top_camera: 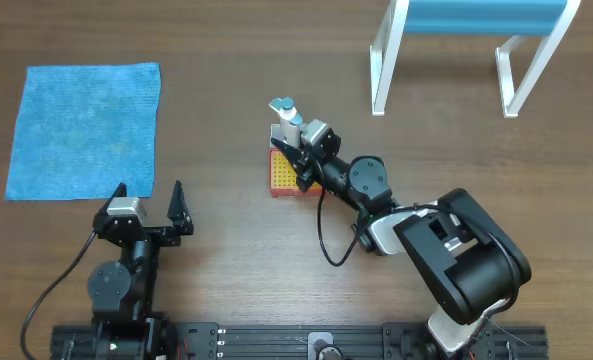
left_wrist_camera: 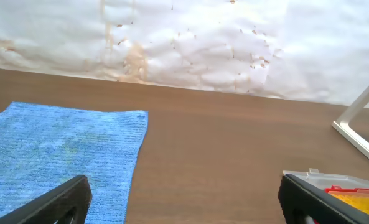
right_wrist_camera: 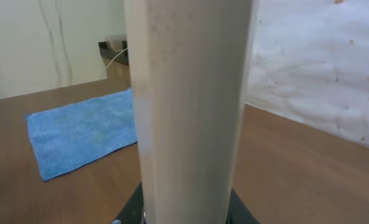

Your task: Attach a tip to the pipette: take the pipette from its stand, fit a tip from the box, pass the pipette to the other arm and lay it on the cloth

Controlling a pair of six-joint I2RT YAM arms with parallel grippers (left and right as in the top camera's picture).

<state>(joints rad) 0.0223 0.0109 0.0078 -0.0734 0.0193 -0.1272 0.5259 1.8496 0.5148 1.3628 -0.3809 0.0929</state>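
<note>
Pipette [top_camera: 287, 122] held in right end effector [top_camera: 292, 143], fingers closed on the white body. Blue cap end points away from the arm bases in the top view. In the right wrist view the pale barrel [right_wrist_camera: 190, 106] runs straight up the middle of the picture, with the dark fingers [right_wrist_camera: 241, 213] hugging it on both sides at the base. Lower end of pipette hidden behind the end effector; cannot tell whether a tip is fitted or whether it touches anything.

Tip box [top_camera: 279, 178], orange-yellow rack, sits on the wooden surface [top_camera: 236, 60] near the middle, directly under the right end effector; partly covered by it from above. Its corner with clear rim shows in the left wrist view [left_wrist_camera: 352, 190].

Left end effector [top_camera: 149, 188] wide open, holding nothing, near its own base. Both black fingers [left_wrist_camera: 53, 202] well apart. It sits just beside the near edge of the cloth.

Cloth [top_camera: 84, 130], blue, lies flat on the left part of the surface, well apart from the tip box. Nothing on it.

Stand [top_camera: 466, 30], white frame with blue top, at far right of surface, well apart from the pipette.
</note>
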